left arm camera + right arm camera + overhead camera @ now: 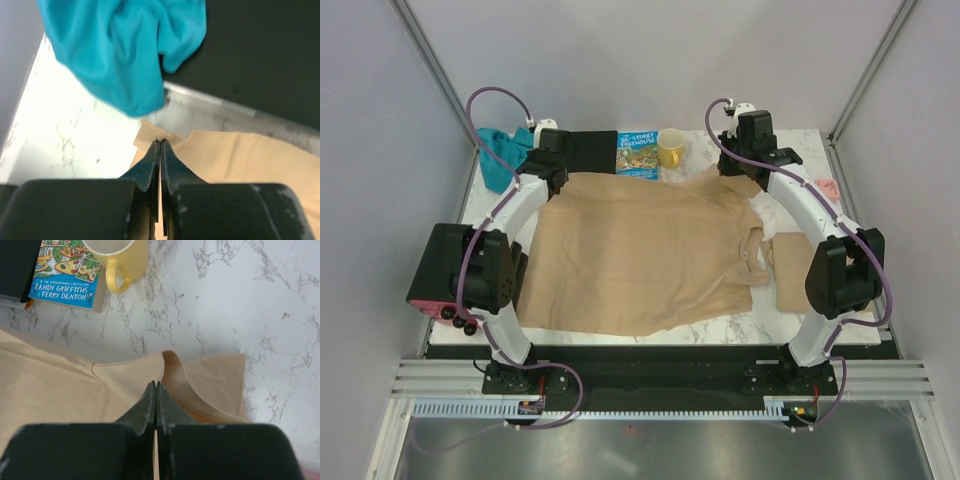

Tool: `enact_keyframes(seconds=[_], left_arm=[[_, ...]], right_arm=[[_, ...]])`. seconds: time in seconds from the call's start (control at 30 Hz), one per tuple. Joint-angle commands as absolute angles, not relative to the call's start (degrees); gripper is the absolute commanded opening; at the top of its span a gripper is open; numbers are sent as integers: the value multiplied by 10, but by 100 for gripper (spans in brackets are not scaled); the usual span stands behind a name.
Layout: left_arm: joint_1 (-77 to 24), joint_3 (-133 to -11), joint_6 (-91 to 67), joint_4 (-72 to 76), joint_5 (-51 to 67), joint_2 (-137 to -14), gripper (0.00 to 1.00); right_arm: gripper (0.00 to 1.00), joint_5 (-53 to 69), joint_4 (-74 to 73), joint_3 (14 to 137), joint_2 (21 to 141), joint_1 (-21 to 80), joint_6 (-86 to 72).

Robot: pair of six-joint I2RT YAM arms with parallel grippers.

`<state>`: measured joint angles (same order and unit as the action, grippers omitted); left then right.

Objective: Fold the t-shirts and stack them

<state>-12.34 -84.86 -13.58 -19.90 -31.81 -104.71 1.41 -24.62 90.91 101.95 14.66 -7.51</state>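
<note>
A large tan t-shirt (640, 250) is spread out with its far edge held up off the marble table. My left gripper (556, 172) is shut on its far left corner; the left wrist view shows the jaws (160, 142) pinching the tan cloth (240, 155). My right gripper (744, 172) is shut on the far right corner, with the jaws (155, 385) closed over a raised fold of the shirt (60, 390). A second tan shirt (788, 265) lies folded at the right, partly under my right arm. A teal garment (505, 150) is bunched at the far left corner and also shows in the left wrist view (125, 45).
A black board (585, 150) lies at the back, also in the left wrist view (260, 55). A picture book (638, 155) and a yellow mug (671, 148) stand beside it, both in the right wrist view, book (65, 270) and mug (120, 257). A pink object (830, 187) lies at the right edge.
</note>
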Motion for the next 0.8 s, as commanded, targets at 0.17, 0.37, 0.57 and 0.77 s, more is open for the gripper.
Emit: enact_keyframes(seconds=[0.17,0.37,0.57,0.77], left_arm=[[-132,-760,-165,-218,-311,-897,2],[-148,-723,-176,-243,-301,-877,2],[-162,-731,-169,-275,-293,-916,2],[-173,-751,-179,-322,-289,-940,2]], right_arm=[[0,10,-265,813,917,194,-94],[0,9,-272,745,869,213,-118],[0,4,-279,711,833,219,-131],[0,4,-300,702,831,225,-137]])
